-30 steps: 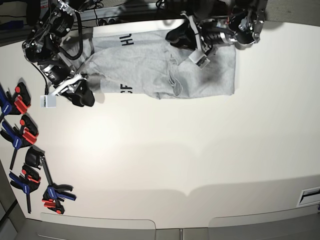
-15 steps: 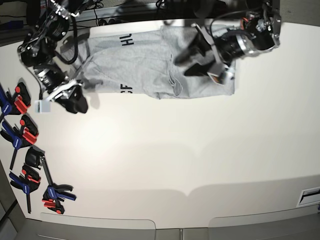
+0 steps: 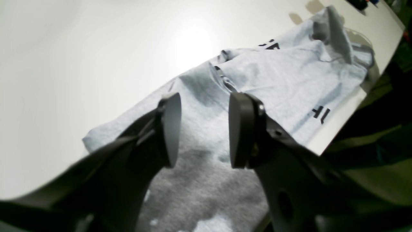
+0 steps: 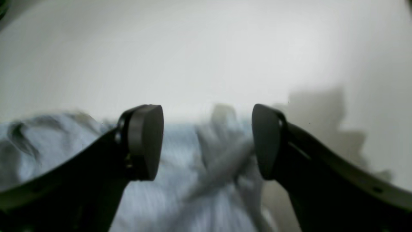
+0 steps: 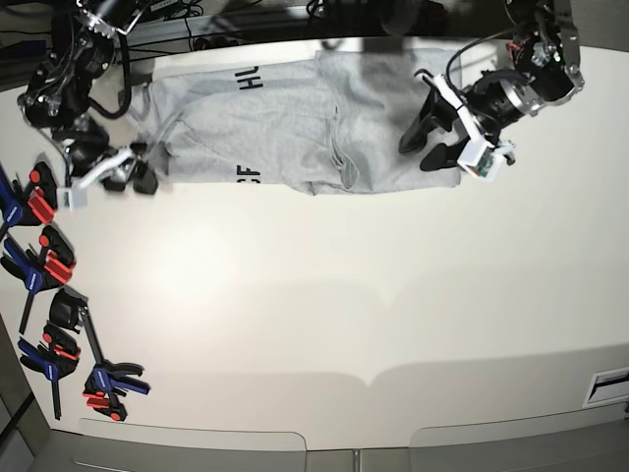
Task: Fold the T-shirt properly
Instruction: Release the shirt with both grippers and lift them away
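I have the T-shirt (image 5: 305, 123) lying along the far edge of the table (image 5: 324, 295), folded lengthwise into a band, with black lettering showing near its left part and its far margin reaching the table edge.

Left gripper (image 5: 438, 138): jaws apart, nothing between them. It hovers over the right end of the T-shirt; the left wrist view shows grey fabric (image 3: 206, 180) below the open pads and no cloth pinched.

Right gripper (image 5: 126, 175): jaws wide apart, empty. It sits over the left end of the garment; its wrist view is blurred, with bunched fabric (image 4: 222, 167) ahead of the pads.

A row of clamps (image 5: 49, 285) lies at the left edge of the table, well apart from the shirt.

Risks I judge from here:
- The left end looks rumpled. A pinch there may take one layer only, and the fold would skew.
- The collar region carries loose folds; a drag across it could undo the lengthwise fold.
- The far margin lies at the table edge; a push away from me could slide cloth off.
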### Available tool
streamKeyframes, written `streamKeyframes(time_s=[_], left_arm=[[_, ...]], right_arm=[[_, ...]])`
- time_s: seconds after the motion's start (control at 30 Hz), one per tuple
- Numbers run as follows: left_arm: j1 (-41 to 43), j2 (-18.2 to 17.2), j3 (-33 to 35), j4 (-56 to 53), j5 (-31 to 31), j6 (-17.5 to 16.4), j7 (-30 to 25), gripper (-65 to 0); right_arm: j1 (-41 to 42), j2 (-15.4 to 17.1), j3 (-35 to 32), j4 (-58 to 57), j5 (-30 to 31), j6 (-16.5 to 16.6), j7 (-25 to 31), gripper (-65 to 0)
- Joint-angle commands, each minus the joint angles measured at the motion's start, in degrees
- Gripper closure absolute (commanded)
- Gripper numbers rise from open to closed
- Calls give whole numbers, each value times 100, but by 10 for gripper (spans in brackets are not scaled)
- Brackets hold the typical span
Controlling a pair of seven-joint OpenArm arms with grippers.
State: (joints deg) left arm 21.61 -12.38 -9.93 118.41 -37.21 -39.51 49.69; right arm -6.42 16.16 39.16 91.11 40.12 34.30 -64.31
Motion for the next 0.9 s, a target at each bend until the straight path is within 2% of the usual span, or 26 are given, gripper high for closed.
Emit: streamKeyframes(time_s=[0.0,0.2,0.37,0.57,0.87], left_arm=[[17,-26,-15,79,-111,-49,-138,-227],[48,-37,-15,76,-114,-49,-133,-227],[48,-37,-15,76,-114,-49,-136,-227],[48,-37,-15,76,-114,-49,-136,-227],[48,-37,-15,76,-114,-49,-136,-227]], right_arm=[[-4,98,26,-24,164,-52,28,-405],[-234,96,184,-249,219,-127,-63,-405],[-234,96,439,-249,192,-483,-74,-405],[-234,63,426,-295,66,-522,-151,-404],[-232,66,426,-1128,129,-525,-269,-404]])
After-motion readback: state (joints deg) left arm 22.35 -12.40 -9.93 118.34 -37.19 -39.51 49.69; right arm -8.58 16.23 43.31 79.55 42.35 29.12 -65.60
